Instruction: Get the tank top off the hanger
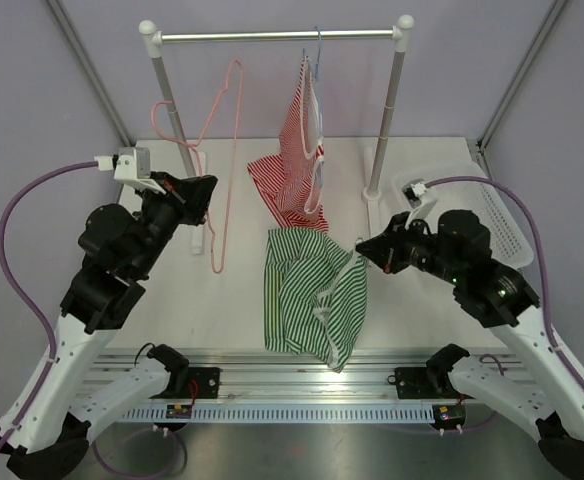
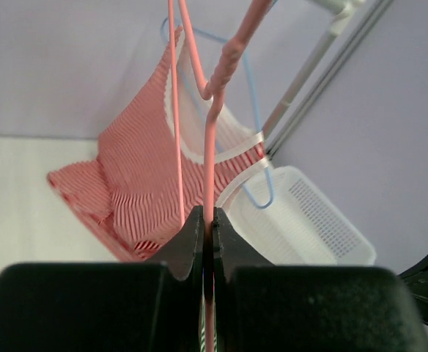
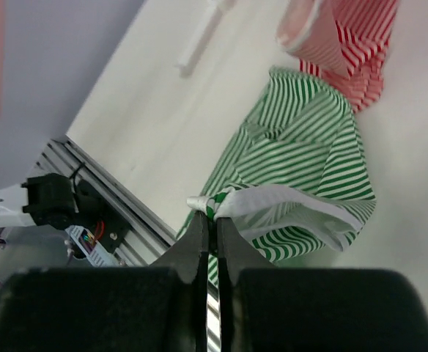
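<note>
The green striped tank top [image 1: 310, 292] is thin knit cloth: light, limp, and with no stiffness of its own, so it sags and folds wherever it is not held. It is not fragile, but a pinch on a single loose layer can slip or stretch. The banded white trim [image 3: 272, 202] at a strap or armhole is the firmer place to take hold.

That is where the right end effector [image 3: 215, 220] has it. Its jaws are closed tight on a bunched bit of that trim, and the rest of the garment trails away from the fingertips. In the overhead view most of the top lies crumpled on the bench [image 1: 227, 300], its lower part reaching the near edge. The right end effector [image 1: 360, 247] holds its upper right corner well above the surface.

The left end effector [image 2: 207, 220] is clamped narrow on the wire of the pink hanger [image 2: 212, 125], which is thin, stiff and smooth. From above, that hanger [image 1: 224, 170] stands left of the green top with bare bench between them, so the garment looks free of it.

Behind, a red striped tank top [image 1: 297, 165] hangs on a blue hanger [image 1: 317, 60] from the rail [image 1: 272, 37], its hem resting on the bench just beyond the green one.
</note>
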{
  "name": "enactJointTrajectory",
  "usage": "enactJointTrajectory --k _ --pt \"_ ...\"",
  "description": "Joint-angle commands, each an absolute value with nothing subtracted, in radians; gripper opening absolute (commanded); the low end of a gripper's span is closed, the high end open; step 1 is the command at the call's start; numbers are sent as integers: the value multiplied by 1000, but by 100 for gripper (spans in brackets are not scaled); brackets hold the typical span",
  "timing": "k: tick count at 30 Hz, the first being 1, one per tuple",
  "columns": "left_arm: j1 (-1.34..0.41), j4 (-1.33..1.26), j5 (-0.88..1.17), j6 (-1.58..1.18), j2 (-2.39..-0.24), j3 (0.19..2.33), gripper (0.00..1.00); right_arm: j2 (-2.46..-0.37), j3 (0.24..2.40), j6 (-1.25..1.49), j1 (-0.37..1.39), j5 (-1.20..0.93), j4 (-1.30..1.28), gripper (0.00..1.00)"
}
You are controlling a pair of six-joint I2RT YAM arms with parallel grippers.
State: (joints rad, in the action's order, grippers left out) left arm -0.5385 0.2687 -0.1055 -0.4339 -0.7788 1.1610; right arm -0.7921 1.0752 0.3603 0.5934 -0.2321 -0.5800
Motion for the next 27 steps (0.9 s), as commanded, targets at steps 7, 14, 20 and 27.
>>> enactJointTrajectory --k 7,14,20,27 --pt "-543 672 -247 -405 -1033 1535 0 -928 954 434 629 -143 -528 97" --pt "-541 807 -262 -354 -1241 1793 0 -864 960 403 629 -46 -580 99" --pt "-537 896 -271 -307 -1419 2049 0 -831 933 390 629 -86 -589 99" --pt "-470 973 -229 -281 -1594 2243 0 -1018 1040 359 725 61 -725 100"
